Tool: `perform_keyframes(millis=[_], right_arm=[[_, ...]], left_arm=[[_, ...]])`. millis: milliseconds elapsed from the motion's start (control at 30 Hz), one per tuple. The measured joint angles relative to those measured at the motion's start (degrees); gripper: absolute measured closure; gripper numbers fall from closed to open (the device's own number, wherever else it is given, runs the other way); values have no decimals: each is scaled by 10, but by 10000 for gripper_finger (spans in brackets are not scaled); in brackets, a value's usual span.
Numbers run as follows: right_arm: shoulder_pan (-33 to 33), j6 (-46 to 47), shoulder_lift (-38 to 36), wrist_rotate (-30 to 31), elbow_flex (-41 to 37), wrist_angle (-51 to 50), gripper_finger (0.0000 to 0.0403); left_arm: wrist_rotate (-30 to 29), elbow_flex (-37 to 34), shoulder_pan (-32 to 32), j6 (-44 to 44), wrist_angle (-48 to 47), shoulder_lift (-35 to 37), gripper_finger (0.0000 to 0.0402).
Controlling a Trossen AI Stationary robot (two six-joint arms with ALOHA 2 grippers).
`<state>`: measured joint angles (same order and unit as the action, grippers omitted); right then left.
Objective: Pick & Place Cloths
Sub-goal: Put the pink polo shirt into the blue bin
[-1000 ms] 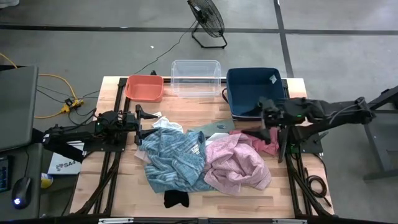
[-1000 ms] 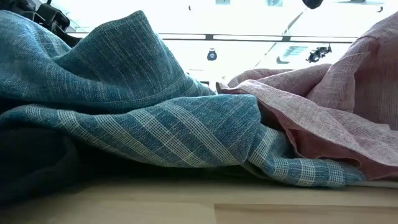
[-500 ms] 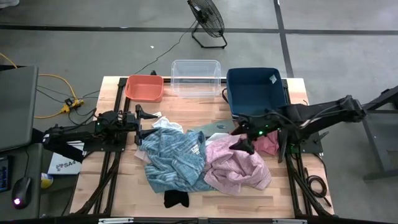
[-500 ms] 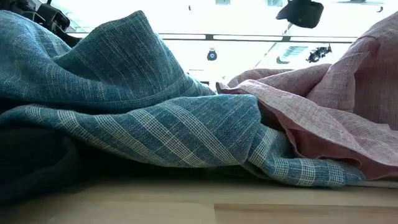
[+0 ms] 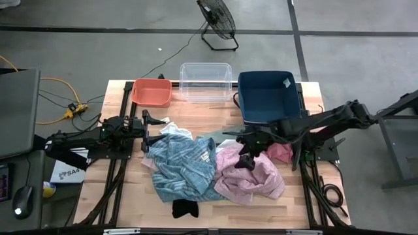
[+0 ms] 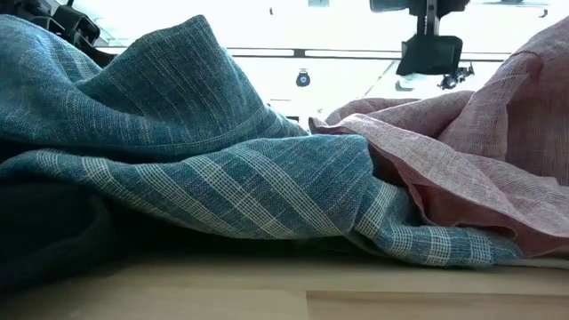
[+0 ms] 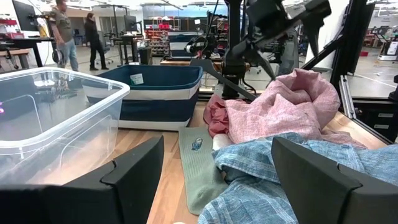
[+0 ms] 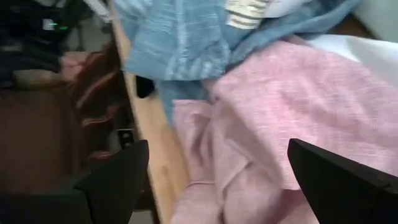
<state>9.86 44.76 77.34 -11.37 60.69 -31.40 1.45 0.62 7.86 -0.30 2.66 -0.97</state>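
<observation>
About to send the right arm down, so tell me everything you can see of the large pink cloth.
The large pink cloth is a woven fabric with a fine pale check, crumpled in a heap on the table's right half. Its left edge overlaps the blue-striped cloth; a dark red cloth lies against its far right side. The right gripper hangs open above its upper part, not gripping it.

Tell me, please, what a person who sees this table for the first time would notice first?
Most striking is the heap of cloths in the table's middle: the large blue-striped cloth lies against the large pink cloth. Next, the right end effector hangs open over the pink cloth, while the left end effector waits open at the heap's left edge. Along the far edge stand an orange bin, a clear bin and a dark blue bin.
</observation>
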Motion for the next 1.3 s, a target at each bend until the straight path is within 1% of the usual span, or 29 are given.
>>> perform_keyframes(millis=[100, 233, 367, 467, 567, 733, 900, 1000, 1100, 1300], right_arm=[[16, -39, 6, 58, 0, -6, 27], [48, -140, 7, 140, 0, -6, 27], [81, -229, 7, 191, 0, -5, 27], [104, -243, 13, 221, 0, -1, 27], [126, -260, 32, 235, 0, 1, 27], [143, -281, 81, 249, 0, 4, 27], [143, -281, 118, 228, 0, 15, 27], [142, -280, 131, 229, 0, 18, 27], [138, -278, 139, 244, 0, 16, 27], [123, -240, 142, 293, 0, 2, 27]], left_arm=[[0, 0, 0, 0, 0, 0, 110], [0, 0, 0, 0, 0, 0, 110], [0, 0, 0, 0, 0, 0, 110], [0, 0, 0, 0, 0, 0, 110], [0, 0, 0, 0, 0, 0, 110], [0, 0, 0, 0, 0, 0, 110], [0, 0, 0, 0, 0, 0, 110], [0, 0, 0, 0, 0, 0, 110], [0, 0, 0, 0, -1, 0, 110], [0, 0, 0, 0, -2, 0, 110]])
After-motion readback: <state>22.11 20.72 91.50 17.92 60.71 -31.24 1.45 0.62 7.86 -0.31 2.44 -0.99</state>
